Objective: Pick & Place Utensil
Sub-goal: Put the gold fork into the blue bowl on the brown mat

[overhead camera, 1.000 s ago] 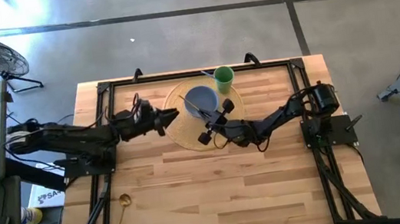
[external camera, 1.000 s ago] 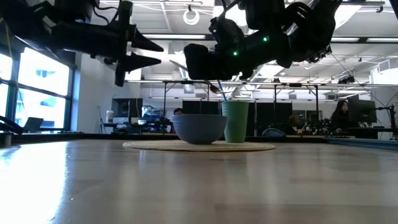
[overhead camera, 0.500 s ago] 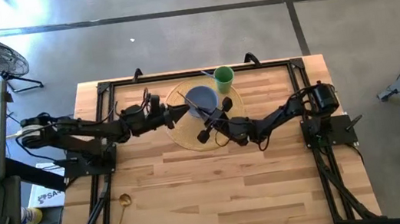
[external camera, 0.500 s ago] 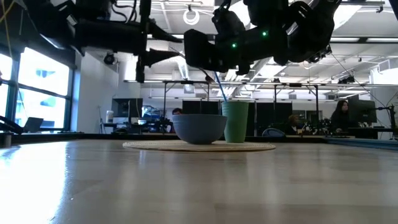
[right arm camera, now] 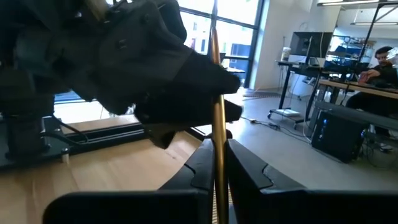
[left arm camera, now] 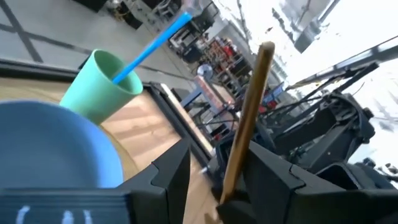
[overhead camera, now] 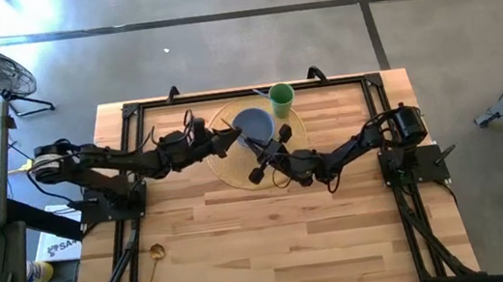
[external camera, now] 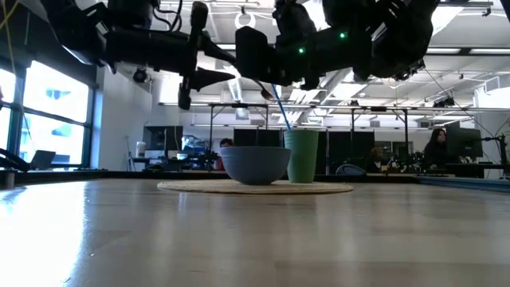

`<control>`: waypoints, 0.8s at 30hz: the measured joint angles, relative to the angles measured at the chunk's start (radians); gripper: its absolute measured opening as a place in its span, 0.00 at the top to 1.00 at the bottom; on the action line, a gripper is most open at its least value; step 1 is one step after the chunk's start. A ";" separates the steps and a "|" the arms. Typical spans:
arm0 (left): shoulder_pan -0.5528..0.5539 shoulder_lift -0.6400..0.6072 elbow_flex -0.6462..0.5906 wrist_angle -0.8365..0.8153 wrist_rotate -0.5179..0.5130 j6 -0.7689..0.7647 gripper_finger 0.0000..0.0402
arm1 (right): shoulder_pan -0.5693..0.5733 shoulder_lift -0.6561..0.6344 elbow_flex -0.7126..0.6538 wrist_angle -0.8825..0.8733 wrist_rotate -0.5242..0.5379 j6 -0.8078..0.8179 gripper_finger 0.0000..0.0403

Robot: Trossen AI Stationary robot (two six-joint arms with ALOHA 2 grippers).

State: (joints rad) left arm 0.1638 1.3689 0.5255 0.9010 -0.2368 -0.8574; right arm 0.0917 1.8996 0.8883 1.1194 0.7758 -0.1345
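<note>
brass-coloured and thin, the utensil (right arm camera: 216,106) we care about is a slim metal rod, pinched between the fingers of our right gripper (overhead camera: 264,159) above the woven placemat (overhead camera: 226,169), just near of the blue bowl (overhead camera: 252,123). in the right wrist view it runs straight up between our two dark fingers, which are closed tight on its lower part. our left gripper (overhead camera: 229,141) sits just left of it, over the bowl's left edge; in the left wrist view the same gold stem (left arm camera: 249,118) stands between its two fingers, which look spread with gaps either side, so we judge them not yet clamped.

we expect the piece to be light and stiff, with no give, and its smooth polished surface likely slippery against hard pads. being so narrow, it could pivot or slide if held off-centre or near one end. we think the best hold is mid-stem, clear of the right fingers, square across the shaft, so it cannot swing.

far of the bowl stands the green cup (overhead camera: 281,98) with a blue straw (left arm camera: 152,46) in it. a second gold utensil (overhead camera: 155,254) lies at the table's near left, well apart.
</note>
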 joint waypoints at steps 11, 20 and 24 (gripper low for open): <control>0.000 0.051 0.000 0.069 -0.027 0.007 0.66 | -0.001 0.000 0.001 0.000 0.038 0.006 0.95; 0.000 0.051 0.014 0.073 -0.031 0.008 0.66 | -0.009 0.000 0.001 -0.011 -0.001 0.034 0.94; 0.000 0.062 0.044 0.067 -0.013 0.016 0.66 | -0.015 0.000 0.001 -0.029 -0.001 0.054 0.95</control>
State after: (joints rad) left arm 0.1635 1.4311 0.5690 0.9680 -0.2498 -0.8419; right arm 0.0769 1.8992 0.8890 1.0908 0.7743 -0.0800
